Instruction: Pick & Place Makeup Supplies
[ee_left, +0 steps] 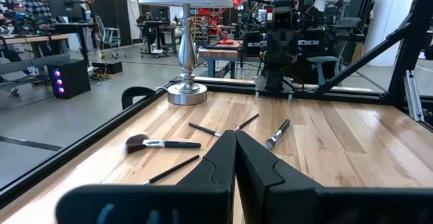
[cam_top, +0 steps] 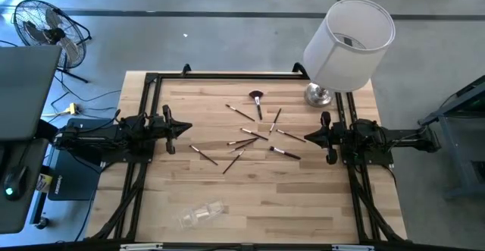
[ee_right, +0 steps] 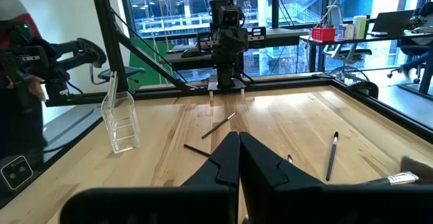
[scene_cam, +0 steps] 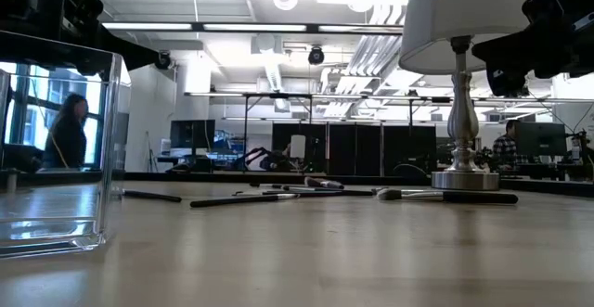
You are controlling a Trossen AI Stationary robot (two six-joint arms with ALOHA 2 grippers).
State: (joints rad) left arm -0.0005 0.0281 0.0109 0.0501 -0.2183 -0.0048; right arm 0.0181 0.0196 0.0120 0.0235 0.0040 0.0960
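Several thin makeup brushes (cam_top: 254, 133) lie flat and scattered on the middle of the wooden table; they also show in the low view as makeup brushes (scene_cam: 241, 198). One with a fluffy reddish-brown head (cam_top: 256, 96) lies toward the far edge, and the left wrist view shows this fluffy brush (ee_left: 139, 143) too. My left gripper (cam_top: 186, 128) hovers shut at the table's left side, pointing level at the brushes. My right gripper (cam_top: 307, 137) hovers shut at the right side, facing it. In both wrist views, the left gripper (ee_left: 235, 141) and the right gripper (ee_right: 239, 143) hold nothing.
A clear plastic container (cam_top: 203, 214) lies near the table's front edge, left of the middle, and shows as a clear container (ee_right: 122, 119) in the right wrist view. A table lamp with a white shade (cam_top: 348, 42) stands on its metal base (cam_top: 318, 95) at the far right corner. A black frame (cam_top: 151, 80) borders the table.
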